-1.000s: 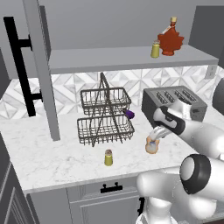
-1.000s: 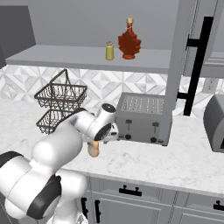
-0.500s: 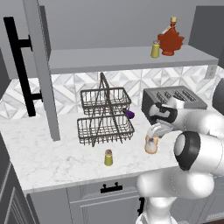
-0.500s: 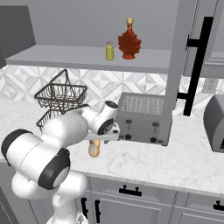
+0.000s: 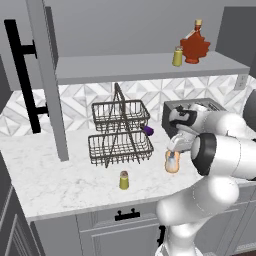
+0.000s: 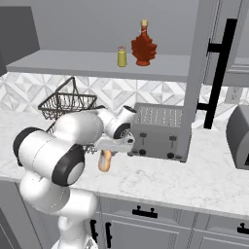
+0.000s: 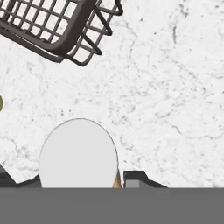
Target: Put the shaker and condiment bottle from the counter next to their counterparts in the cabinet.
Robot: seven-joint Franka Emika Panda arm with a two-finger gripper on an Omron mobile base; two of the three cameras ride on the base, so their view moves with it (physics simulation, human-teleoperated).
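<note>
The condiment bottle (image 5: pixel 172 164) (image 6: pixel 104 162), orange-tan, is held upright just off the counter (image 5: pixel 60 175) in front of the toaster. My gripper (image 5: pixel 173 150) (image 6: pixel 115 144) reaches down over its top, and its fingers are shut against the bottle's sides. In the hand view the white cap (image 7: pixel 78 153) sits between the two dark finger tips. The shaker (image 5: pixel 124 180) stands free on the counter in front of the wire basket. On the cabinet shelf (image 5: pixel 125 67) stand the counterparts, a matching shaker (image 5: pixel 177 56) (image 6: pixel 121 57) and a dark-red bottle (image 5: pixel 195 47) (image 6: pixel 144 46).
A two-tier wire basket (image 5: pixel 120 132) (image 7: pixel 57 26) stands left of the bottle, with a purple item (image 5: pixel 148 130) at its right end. A toaster (image 6: pixel 158 131) stands just behind my gripper. The open cabinet door (image 5: pixel 50 75) hangs at the left. Another appliance (image 6: pixel 240 136) sits far right.
My gripper has risen a little with the condiment bottle in its jaws. The shaker has stayed in place.
</note>
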